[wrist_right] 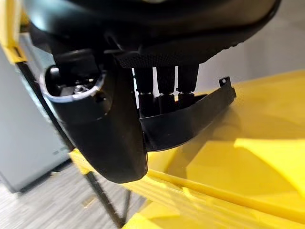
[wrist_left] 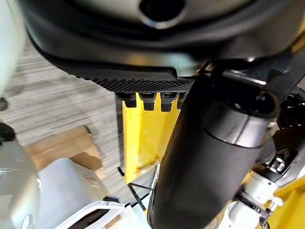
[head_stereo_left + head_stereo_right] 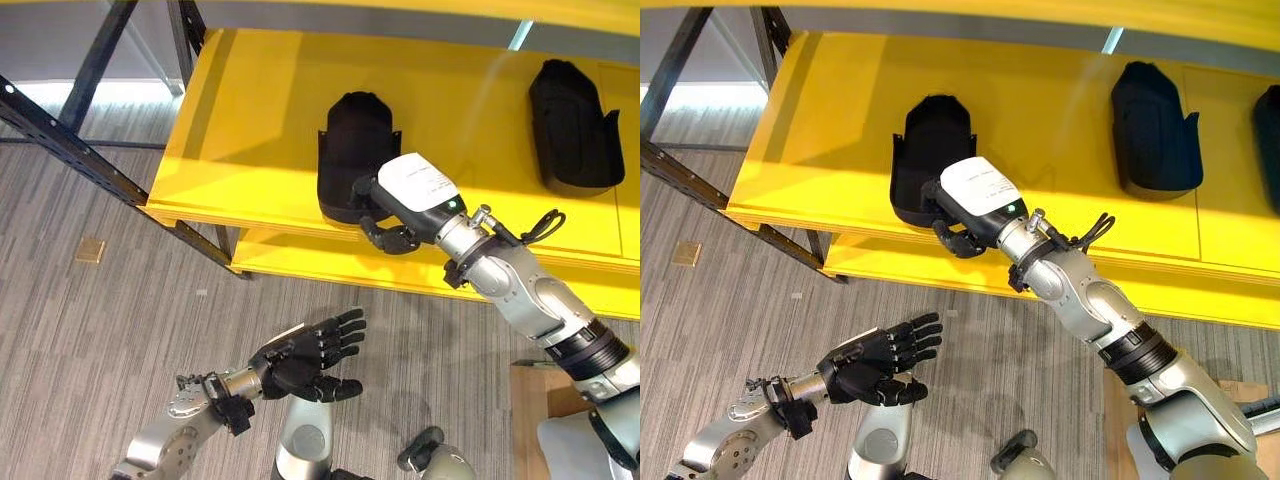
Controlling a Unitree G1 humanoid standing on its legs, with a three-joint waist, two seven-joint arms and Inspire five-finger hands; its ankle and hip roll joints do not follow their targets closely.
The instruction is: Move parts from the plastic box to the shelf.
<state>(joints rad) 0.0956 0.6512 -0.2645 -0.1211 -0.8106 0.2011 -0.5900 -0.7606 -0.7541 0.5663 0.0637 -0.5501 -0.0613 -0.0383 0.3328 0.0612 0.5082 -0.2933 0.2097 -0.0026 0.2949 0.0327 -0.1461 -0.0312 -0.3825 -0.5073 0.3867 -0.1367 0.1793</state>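
Your right hand (image 3: pixel 400 215) grips the black part (image 3: pixel 352 150) at the yellow shelf (image 3: pixel 250 120) edge; release carelessly and it tips off. Left hand (image 3: pixel 310 358) hangs open, empty.

Part's (image 3: pixel 352 150) near edge behind right hand (image 3: pixel 405 195)

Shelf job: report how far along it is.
Done: two black parts already lie on the yellow shelf. In hand: the right hand grips a third black part at the shelf's front edge, fingers curled on it. Left: release it; the left hand hangs open, holding nothing.
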